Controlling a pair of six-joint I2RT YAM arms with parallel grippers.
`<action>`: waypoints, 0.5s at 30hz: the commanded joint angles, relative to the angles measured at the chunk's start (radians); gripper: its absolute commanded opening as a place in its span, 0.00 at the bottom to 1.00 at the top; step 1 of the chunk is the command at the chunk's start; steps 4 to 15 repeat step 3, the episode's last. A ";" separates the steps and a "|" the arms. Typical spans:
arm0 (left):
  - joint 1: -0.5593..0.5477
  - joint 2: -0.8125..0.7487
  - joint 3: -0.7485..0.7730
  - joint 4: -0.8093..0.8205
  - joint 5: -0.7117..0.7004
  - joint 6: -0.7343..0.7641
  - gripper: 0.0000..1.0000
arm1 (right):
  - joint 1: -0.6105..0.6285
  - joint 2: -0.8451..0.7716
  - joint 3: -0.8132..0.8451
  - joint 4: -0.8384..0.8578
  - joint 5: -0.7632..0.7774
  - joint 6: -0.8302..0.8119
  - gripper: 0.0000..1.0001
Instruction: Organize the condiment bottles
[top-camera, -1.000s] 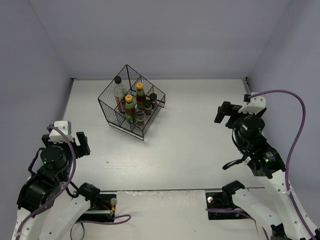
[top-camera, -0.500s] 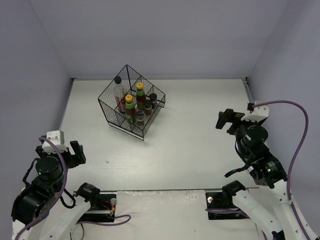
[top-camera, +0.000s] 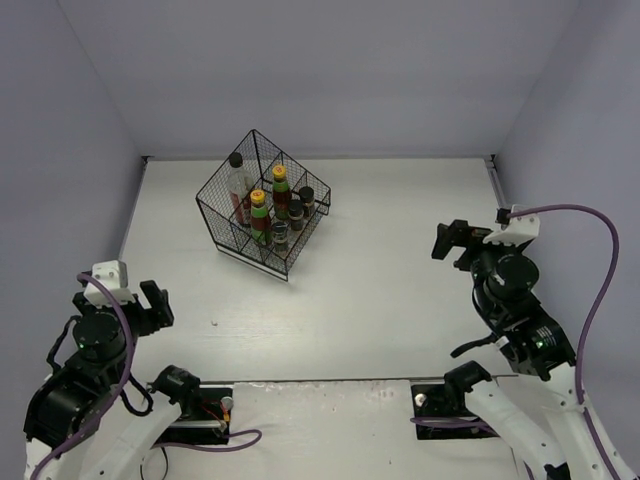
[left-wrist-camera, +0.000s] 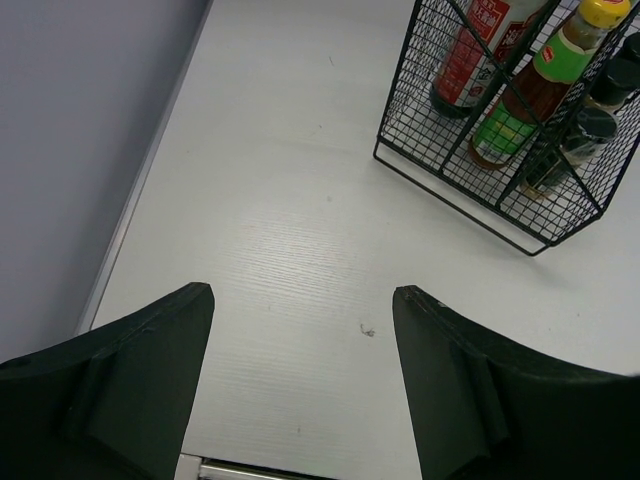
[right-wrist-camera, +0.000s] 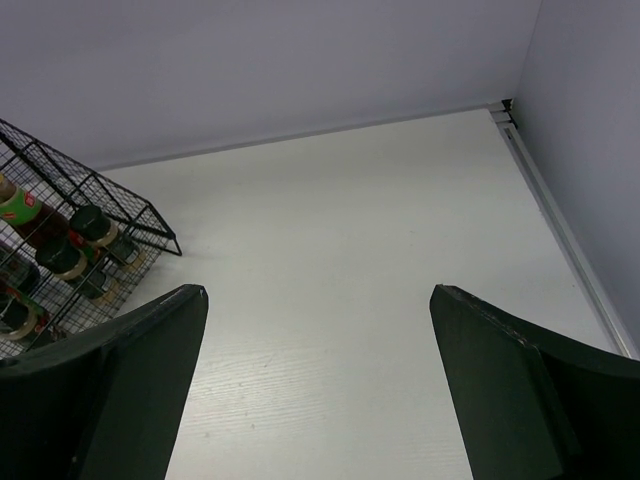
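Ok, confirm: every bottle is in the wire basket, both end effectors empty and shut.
Not shut: the wrist views show the left end effector and right end effector open, fingers spread wide. Both are empty, and the bottles are all in the wire basket.

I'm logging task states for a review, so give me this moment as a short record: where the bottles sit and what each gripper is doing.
container: wire basket, far left part of the table
contents: tall clear bottle, two yellow-capped bottles, three dark jars
left gripper: open, holding nothing, apart from the basket
right gripper: open, holding nothing, apart from the basket
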 joint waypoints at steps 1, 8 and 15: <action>-0.002 0.031 0.002 0.066 0.009 -0.018 0.72 | 0.007 0.003 -0.005 0.082 -0.008 0.003 1.00; -0.001 0.032 -0.001 0.069 0.009 -0.018 0.72 | 0.007 0.003 -0.005 0.085 -0.007 0.002 1.00; -0.001 0.032 -0.001 0.069 0.009 -0.018 0.72 | 0.007 0.003 -0.005 0.085 -0.007 0.002 1.00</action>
